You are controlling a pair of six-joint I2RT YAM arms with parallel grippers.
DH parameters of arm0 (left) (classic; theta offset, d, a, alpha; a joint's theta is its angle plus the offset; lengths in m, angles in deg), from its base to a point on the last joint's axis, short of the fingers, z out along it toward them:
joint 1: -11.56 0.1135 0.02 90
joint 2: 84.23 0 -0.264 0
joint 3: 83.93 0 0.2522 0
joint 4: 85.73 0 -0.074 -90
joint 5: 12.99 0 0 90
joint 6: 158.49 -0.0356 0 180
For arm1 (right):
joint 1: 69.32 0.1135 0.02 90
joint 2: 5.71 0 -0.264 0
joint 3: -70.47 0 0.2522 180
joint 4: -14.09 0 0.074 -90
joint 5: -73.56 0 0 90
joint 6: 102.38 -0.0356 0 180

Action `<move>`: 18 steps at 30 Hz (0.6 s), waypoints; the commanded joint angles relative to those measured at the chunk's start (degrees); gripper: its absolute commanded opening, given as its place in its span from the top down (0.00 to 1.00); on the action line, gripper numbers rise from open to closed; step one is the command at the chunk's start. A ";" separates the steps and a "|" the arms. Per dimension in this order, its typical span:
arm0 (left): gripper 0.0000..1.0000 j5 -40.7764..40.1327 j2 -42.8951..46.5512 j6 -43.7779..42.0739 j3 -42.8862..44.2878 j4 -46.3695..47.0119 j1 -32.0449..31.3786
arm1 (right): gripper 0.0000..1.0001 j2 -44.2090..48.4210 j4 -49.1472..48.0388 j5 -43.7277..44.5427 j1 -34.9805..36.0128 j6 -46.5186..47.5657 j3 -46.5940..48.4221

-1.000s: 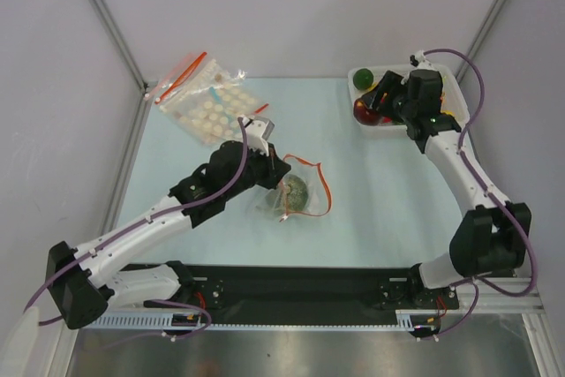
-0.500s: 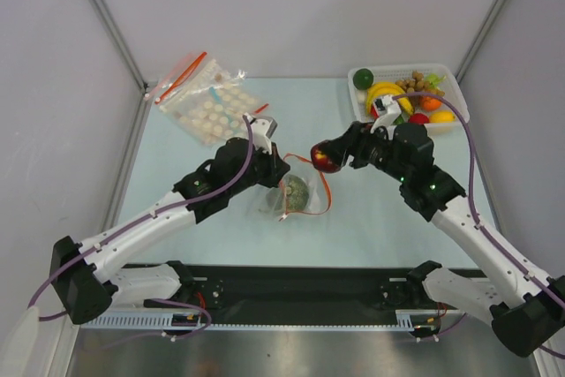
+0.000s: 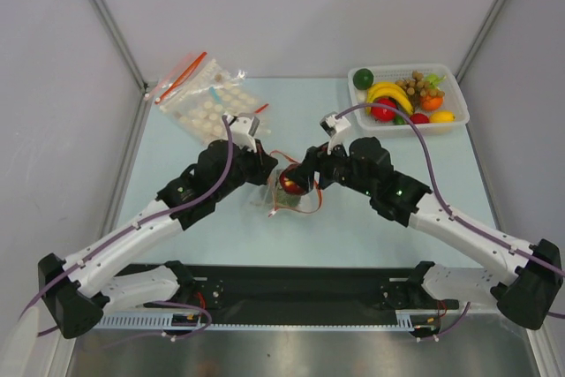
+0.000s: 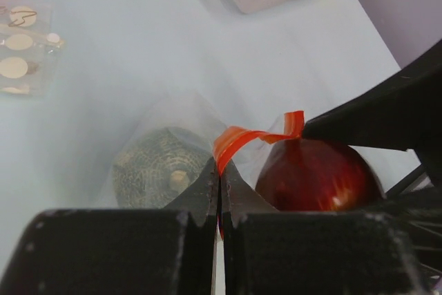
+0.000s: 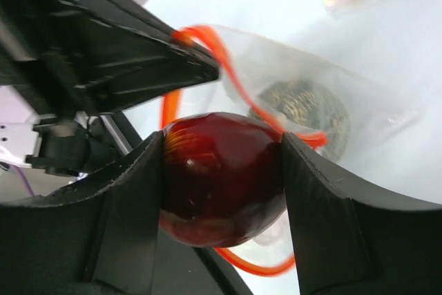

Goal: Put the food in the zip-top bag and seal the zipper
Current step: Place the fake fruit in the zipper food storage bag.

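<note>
Two grippers were nose to nose at the bag (image 3: 300, 205) in the top view. The wrist views showed the left gripper (image 4: 219, 174) pinched closed on the zipper (image 4: 242, 139) and the right gripper (image 5: 222, 170) clamping the dark red piece (image 5: 221, 188) at its mouth, grey-green ball (image 5: 304, 112) inside

arms (image 3: 132, 237) (image 3: 468, 229) white, joints black | cables (image 3: 231, 143) purple | end effectors (image 4: 219, 179) (image 5: 222, 170) black, apparently plastic

We see the zip-top bag (image 3: 275, 203) lying mid-surface (image 3: 353, 236), clear and crumpled, its mouth open. Its thin red zipper (image 4: 238, 141) curls upward, one lip pinched in the left gripper (image 4: 219, 179). Inside lies a rough grey-green ball (image 4: 157, 176). At the mouth, the right gripper (image 5: 221, 164) clamps a shiny dark red fruit (image 5: 214, 195) against the zipper strip. A dark green ball (image 3: 362, 79) sits well apart, in the white basket (image 3: 460, 96).
</note>
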 commanded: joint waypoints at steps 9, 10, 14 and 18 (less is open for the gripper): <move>1.00 -0.10 4.20 0.84 -1.39 4.29 0.41 | 0.23 -0.86 -1.55 6.83 2.30 3.07 1.71; 1.00 -0.01 4.11 0.84 -1.31 4.37 0.41 | 0.23 -0.68 -1.20 6.83 2.48 2.98 1.79; 1.00 -0.36 4.19 0.84 -1.22 4.03 0.41 | 0.20 -0.85 0.12 8.40 2.66 3.16 2.50; 1.00 -3.61 4.46 1.19 -0.95 2.62 0.58 | 0.27 -0.77 4.86 14.38 2.75 2.36 4.60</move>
